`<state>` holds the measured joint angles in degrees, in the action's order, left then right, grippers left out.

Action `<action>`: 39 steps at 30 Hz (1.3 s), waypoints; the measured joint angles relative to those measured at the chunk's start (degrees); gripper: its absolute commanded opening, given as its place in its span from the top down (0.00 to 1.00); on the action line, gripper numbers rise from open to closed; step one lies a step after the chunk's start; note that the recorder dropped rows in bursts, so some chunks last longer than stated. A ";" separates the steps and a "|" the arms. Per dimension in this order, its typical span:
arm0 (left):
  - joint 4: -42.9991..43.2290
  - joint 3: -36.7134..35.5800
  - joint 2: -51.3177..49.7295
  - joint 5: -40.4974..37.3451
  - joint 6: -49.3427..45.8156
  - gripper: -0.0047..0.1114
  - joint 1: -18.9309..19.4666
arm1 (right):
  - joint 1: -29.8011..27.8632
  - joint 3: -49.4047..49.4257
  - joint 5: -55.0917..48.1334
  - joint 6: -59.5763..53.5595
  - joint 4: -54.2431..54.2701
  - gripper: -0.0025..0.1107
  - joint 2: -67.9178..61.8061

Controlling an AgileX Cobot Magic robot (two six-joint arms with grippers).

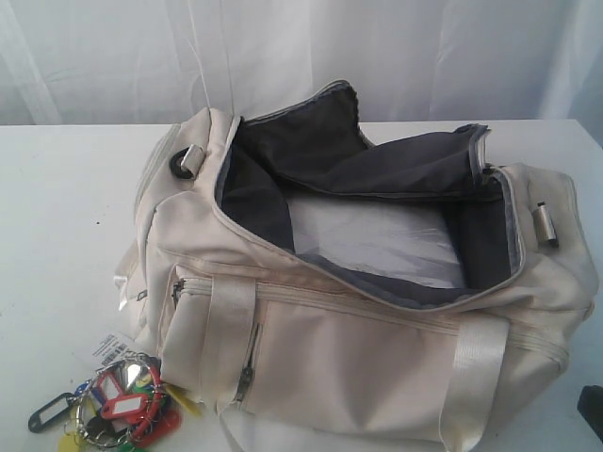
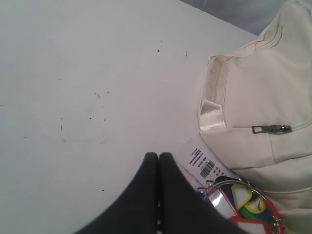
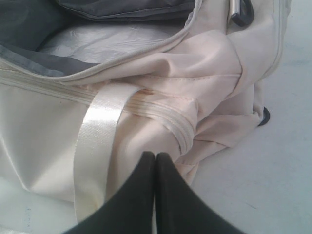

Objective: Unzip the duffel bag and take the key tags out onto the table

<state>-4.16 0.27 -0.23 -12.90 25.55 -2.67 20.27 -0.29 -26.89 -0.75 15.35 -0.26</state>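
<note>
The cream duffel bag (image 1: 377, 330) lies on the white table (image 1: 66, 207) with its top unzipped and gaping, dark grey lining (image 1: 311, 141) and a pale bottom panel (image 1: 377, 240) showing inside. The colourful key tags (image 1: 122, 400) lie on the table at the bag's front left corner, also seen in the left wrist view as key tags (image 2: 243, 204). My left gripper (image 2: 158, 157) is shut and empty, just beside the tags above the table. My right gripper (image 3: 154, 157) is shut and empty, over the bag's end (image 3: 204, 97) near a webbing strap (image 3: 97, 141). Only a dark bit of the right arm (image 1: 592, 405) shows in the exterior view.
A white paper barcode label (image 2: 204, 163) lies between the key tags and the bag. A side-pocket zipper pull (image 2: 270, 129) is on the bag's end. White curtains (image 1: 283, 56) hang behind the table. Bare tabletop (image 2: 87, 87) stretches left of the bag.
</note>
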 measured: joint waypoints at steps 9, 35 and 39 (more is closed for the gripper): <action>-0.11 0.00 0.00 0.00 -18.43 0.96 0.00 | 0.00 0.00 0.00 0.00 0.00 0.98 0.00; -0.11 0.00 0.00 0.00 -32.28 0.96 0.09 | 0.00 0.00 0.00 0.00 0.00 0.98 0.00; -0.11 0.00 0.00 0.00 -32.28 0.96 2.37 | 0.00 0.00 0.00 0.00 0.00 0.98 0.00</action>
<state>-4.27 0.27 -0.23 -12.90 -6.73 -0.29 20.27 -0.29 -26.89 -0.75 15.35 -0.26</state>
